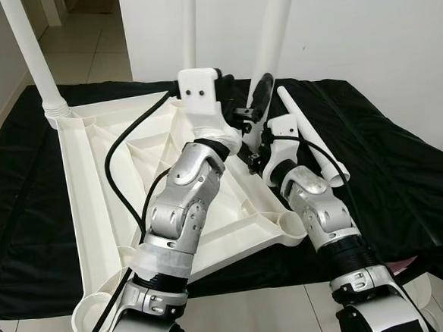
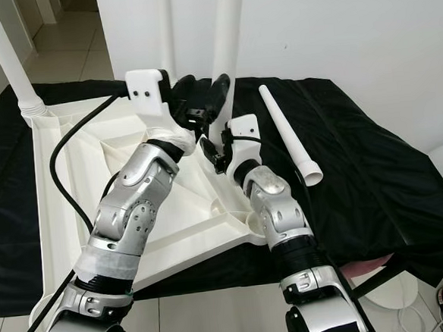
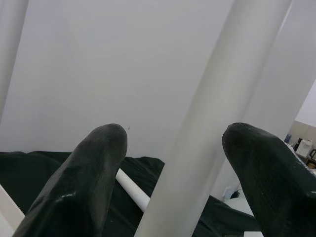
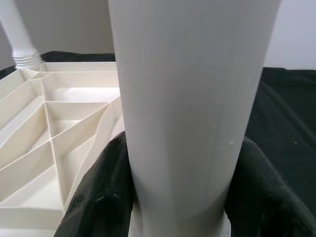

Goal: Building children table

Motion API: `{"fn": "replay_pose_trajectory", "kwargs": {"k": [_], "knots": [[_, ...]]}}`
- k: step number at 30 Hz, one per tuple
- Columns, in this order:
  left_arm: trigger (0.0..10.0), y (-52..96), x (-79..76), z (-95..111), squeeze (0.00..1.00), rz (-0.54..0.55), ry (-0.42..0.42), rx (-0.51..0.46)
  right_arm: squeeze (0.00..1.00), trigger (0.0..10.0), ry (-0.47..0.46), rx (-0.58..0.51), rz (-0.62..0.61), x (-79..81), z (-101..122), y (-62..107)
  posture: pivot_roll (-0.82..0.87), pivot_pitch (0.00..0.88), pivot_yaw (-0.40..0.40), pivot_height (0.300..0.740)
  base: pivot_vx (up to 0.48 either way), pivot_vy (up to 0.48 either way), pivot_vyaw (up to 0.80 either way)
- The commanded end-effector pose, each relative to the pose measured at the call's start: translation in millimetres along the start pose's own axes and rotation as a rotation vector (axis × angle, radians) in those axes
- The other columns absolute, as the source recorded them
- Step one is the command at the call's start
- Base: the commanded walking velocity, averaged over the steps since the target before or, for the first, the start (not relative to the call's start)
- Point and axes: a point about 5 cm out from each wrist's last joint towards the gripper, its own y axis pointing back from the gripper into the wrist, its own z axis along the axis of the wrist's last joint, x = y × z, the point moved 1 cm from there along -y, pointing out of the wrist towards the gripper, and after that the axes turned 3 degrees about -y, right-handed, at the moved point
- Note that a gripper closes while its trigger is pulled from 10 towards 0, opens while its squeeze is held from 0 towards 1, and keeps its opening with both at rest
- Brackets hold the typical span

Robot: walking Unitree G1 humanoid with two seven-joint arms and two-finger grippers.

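Upright white plastic table leg (image 4: 190, 113) is pinched low by right gripper (image 2: 222, 147).
Left gripper (image 3: 173, 168), fingers spread, is placed astride it, higher up, above the upturned white ribbed tabletop (image 1: 93, 175).

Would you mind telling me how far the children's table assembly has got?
Done: the upturned tabletop already carries upright legs, one at its far left corner. In hand: the right gripper is clamped on another upright leg by the tabletop's right edge, with the left gripper open around it. Left: one loose leg lies on the black cloth, and the near right socket is empty.
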Motion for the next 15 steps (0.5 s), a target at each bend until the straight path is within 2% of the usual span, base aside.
{"fn": "replay_pose_trajectory", "kwargs": {"k": [1, 4, 5, 10, 15], "knots": [[10.0, -0.1, -8.7, -1.3, 0.0, -0.035, 0.056, -0.002, 0.0, 10.0, -0.013, -0.052, -0.088, -13.7, 6.4, 5.6, 0.0, 0.0, -0.095, 0.74, 0.0, 0.0, 0.0], [10.0, 4.1, -2.1, -2.7, 0.0, -0.023, 0.047, 0.01, 0.0, 10.0, -0.019, -0.067, -0.13, -19.0, 5.7, 9.1, 0.0, 0.0, -0.094, 0.74, 0.0, 0.0, 0.0], [10.0, 8.2, 1.8, -5.5, 0.0, -0.024, 0.001, 0.03, 0.0, 10.0, -0.015, -0.069, -0.153, -21.7, 4.1, 11.6, 0.0, 0.0, -0.092, 0.74, 0.0, 0.0, 0.0], [10.0, 11.9, 4.0, -9.0, 0.0, -0.026, -0.005, 0.046, 0.0, 10.0, -0.018, -0.069, -0.164, -22.8, 2.9, 13.4, 0.0, 0.0, -0.092, 0.74, 0.0, 0.0, 0.0], [10.0, 26.8, 4.5, -24.6, 0.0, -0.067, -0.112, 0.115, 0.0, 10.0, -0.014, -0.065, -0.198, -28.1, -1.5, 20.8, 0.0, 0.0, -0.097, 0.74, 0.0, 0.0, 0.0]]}}
